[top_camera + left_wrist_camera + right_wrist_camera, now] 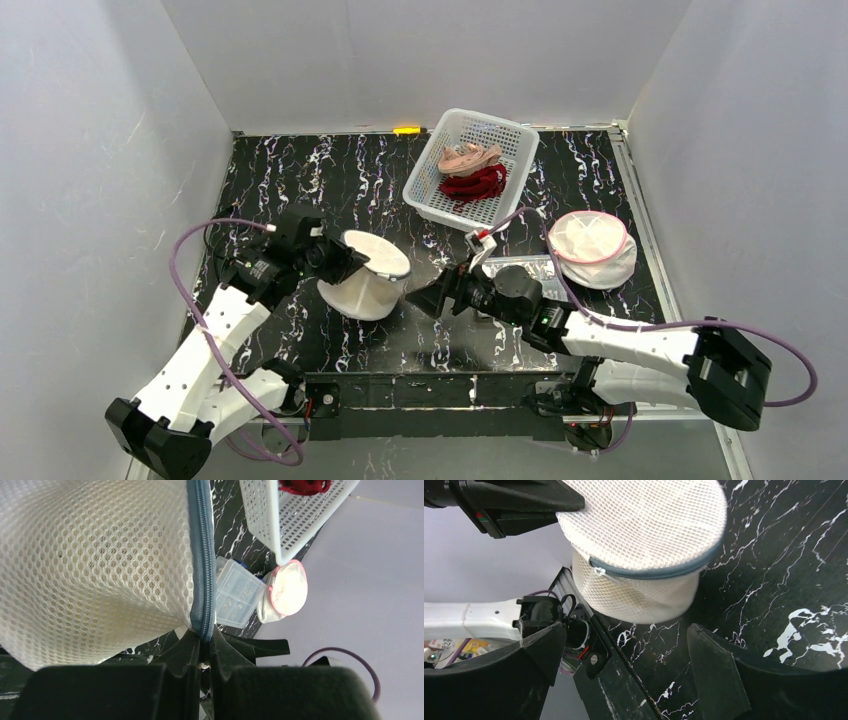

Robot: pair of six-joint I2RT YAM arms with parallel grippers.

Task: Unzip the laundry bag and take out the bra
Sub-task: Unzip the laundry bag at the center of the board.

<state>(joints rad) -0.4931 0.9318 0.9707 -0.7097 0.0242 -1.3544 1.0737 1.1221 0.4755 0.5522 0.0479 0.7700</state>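
In the top view, my left end effector [338, 258] is clamping the left edge of the round white mesh laundry bag [368, 280]. The bag is held up left of centre above the black marbled surface [300, 180]. My right end effector [425, 297] is hanging just to the right of the bag with its fingers spread wide and holding nothing. At upper centre a white plastic lattice basket [425, 195] is holding a pink garment [470, 157] and a red garment [476, 184]. On the right a second round mesh bag with pink trim [592, 250] is lying beside a clear plastic box [520, 272].

In the left wrist view, my left end effector [204, 645] is pinching together on the grey-blue zipper band [202, 555], which is running up the middle of the frame. The mesh is filling the upper left.

In the right wrist view, my right end effector [624, 630] is standing wide apart at the bottom of the frame, short of the bag. The small pale zipper pull [599, 571] is sitting at the left end of the band, and the zipper is showing closed along the visible stretch. The mesh is hiding whatever is inside.
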